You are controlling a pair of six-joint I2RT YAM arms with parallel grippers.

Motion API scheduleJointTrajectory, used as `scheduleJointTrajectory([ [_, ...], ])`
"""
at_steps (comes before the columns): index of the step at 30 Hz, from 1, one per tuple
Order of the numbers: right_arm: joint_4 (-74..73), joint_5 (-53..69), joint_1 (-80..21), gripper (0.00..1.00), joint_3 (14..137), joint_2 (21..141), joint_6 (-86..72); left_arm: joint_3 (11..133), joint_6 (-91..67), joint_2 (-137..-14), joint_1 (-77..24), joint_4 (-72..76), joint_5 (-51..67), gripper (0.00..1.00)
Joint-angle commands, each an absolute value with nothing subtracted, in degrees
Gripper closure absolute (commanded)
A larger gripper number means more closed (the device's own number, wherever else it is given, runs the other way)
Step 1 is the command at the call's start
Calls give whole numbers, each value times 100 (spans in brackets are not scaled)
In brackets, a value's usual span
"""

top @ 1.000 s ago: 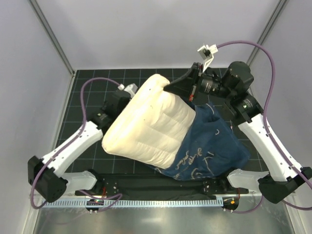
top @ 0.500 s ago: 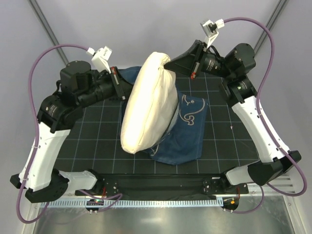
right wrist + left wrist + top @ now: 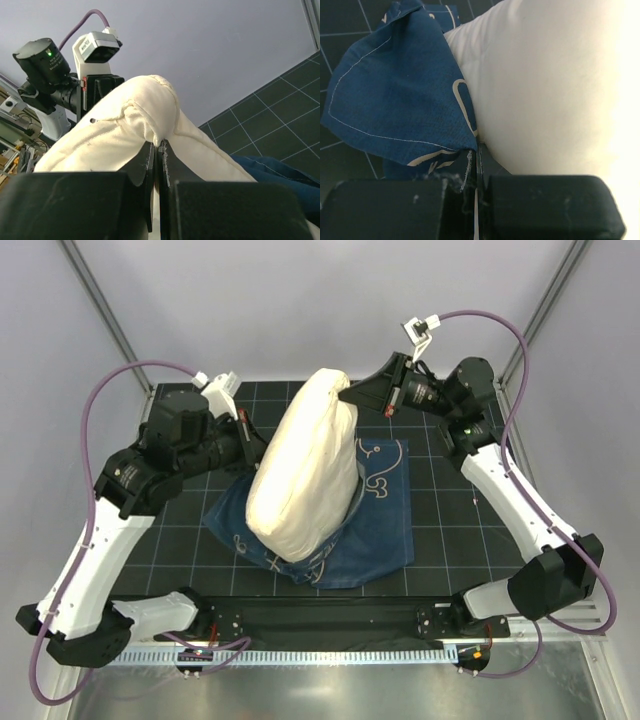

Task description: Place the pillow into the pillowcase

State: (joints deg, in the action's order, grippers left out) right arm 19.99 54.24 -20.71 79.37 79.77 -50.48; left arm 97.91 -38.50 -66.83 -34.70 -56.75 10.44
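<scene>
**Pillow [image 3: 305, 475] stood on end in the folds of the pillowcase [image 3: 385, 525]**

You had the pillow upright on its lower end at the middle of the black grid mat [image 3: 470, 530], its top end toward 12 o'clock in the overhead view. Its lower end sat among the blue folds of the pillowcase, which lay spread on the mat from 8 o'clock round to 4 o'clock of the pillow. How far inside the pillow reached could not be told from these views. Your right gripper [image 3: 345, 396] reached in from 1 o'clock with its fingers pressed together on the pillow's top corner, and its wrist view showed the cream seam nipped between them. Your left gripper [image 3: 258, 443] sat at 10 o'clock of the pillow, fingers closed on an edge of the pillowcase. In its wrist view the navy cloth was bunched against the pillow's side.
</scene>
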Motion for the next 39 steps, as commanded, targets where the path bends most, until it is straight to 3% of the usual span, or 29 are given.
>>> scheduleJointTrajectory([
  [1, 3111, 5783, -2022, 96, 7823, 7769, -5388, 9397, -3814, -6434, -3454, -5028, 1133, 100],
  [10, 2047, 5809, -2013, 95, 7559, 7770, -4438, 9431, -3736, -6284, -3454, -5194, 1011, 100],
  [14, 1794, 5600, -2030, 87, 7654, 7857, -4421, 9202, -3788, -6152, -3454, -5045, 1028, 100],
  [18, 645, 5292, -2319, 64, 8181, 8076, -3922, 9334, -3841, -6187, -3454, -5062, 1055, 100],
  [19, 120, 5152, -2451, 49, 8270, 8077, -3528, 9299, -3832, -6153, -3454, -5089, 1011, 100],
  [21, -271, 4555, -2767, 34, 8367, 7946, -3210, 9150, -3823, -6074, -3454, -5089, 775, 100],
  [23, -614, 4185, -2952, 14, 8385, 7832, -2919, 8659, -3841, -5863, -3454, -4984, 616, 100],
  [25, -1130, 3492, -3198, 6, 8498, 7708, -2769, 8290, -3876, -5722, -3445, -4940, 335, 100],
  [31, -2758, 1473, -3541, 4, 8939, 7524, -2751, 7384, -3876, -5414, -3236, -5177, -561, 100],
  [39, -2575, 388, -3858, 4, 6901, 6495, -3181, 6759, -3753, -5291, -2426, -5124, -18, 100],
])
